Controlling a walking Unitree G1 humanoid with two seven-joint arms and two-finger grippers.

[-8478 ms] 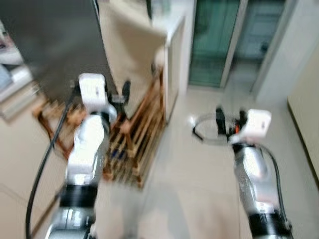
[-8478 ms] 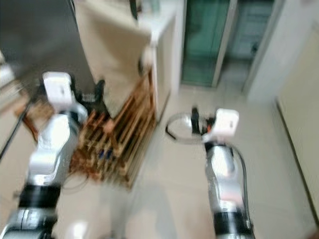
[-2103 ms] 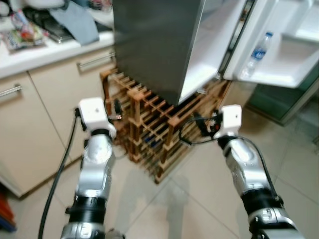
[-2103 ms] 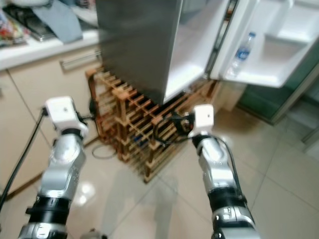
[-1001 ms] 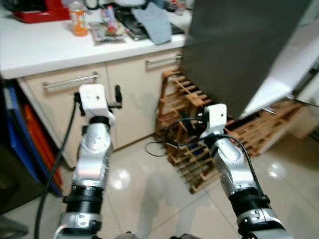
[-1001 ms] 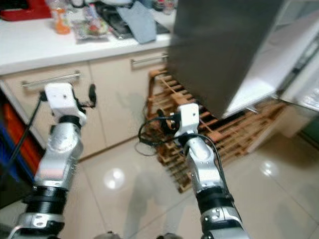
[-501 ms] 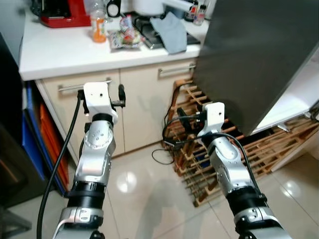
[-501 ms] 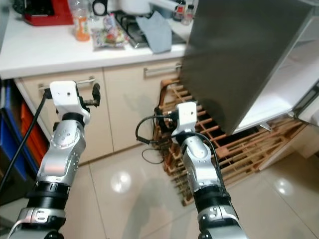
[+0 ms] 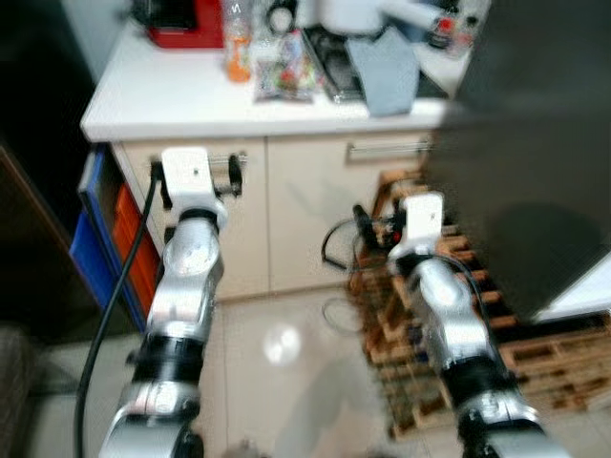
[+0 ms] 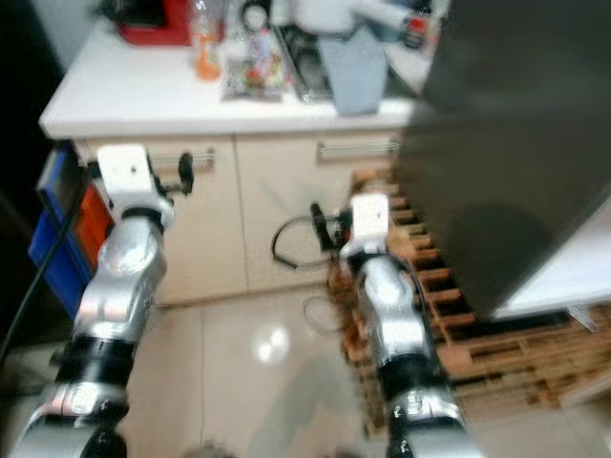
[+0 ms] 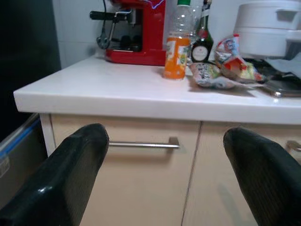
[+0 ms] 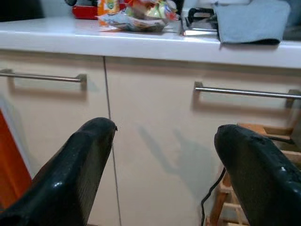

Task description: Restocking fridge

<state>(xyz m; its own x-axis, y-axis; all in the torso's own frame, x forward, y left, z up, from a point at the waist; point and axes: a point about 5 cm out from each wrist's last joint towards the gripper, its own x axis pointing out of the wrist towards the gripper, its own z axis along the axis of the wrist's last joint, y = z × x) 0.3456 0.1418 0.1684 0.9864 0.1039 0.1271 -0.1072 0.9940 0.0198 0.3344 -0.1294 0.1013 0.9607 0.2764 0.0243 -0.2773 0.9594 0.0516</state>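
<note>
An orange drink bottle (image 11: 176, 52) and bright snack packets (image 11: 214, 75) stand on the white counter (image 9: 172, 91) ahead. The fridge's dark grey side (image 9: 535, 143) rises at the right. My left gripper (image 11: 164, 155) is held up in front of a cabinet drawer, below the counter edge, open with nothing between its fingers. My right gripper (image 12: 164, 141) is open and empty too, facing the cream cabinet doors (image 12: 150, 117) beside the fridge.
A red coffee machine (image 11: 136, 33), a white cooker (image 11: 270, 23) and a grey cloth (image 9: 387, 72) share the counter. A wooden rack (image 9: 535, 353) sits under the fridge. Blue and orange crates (image 9: 105, 239) stand left of the cabinets. A black cable (image 9: 339, 310) lies on the glossy floor.
The view has swung left and blurred: the counter sits more in the middle, the fridge fills the right edge. Both grippers stay open and empty.
</note>
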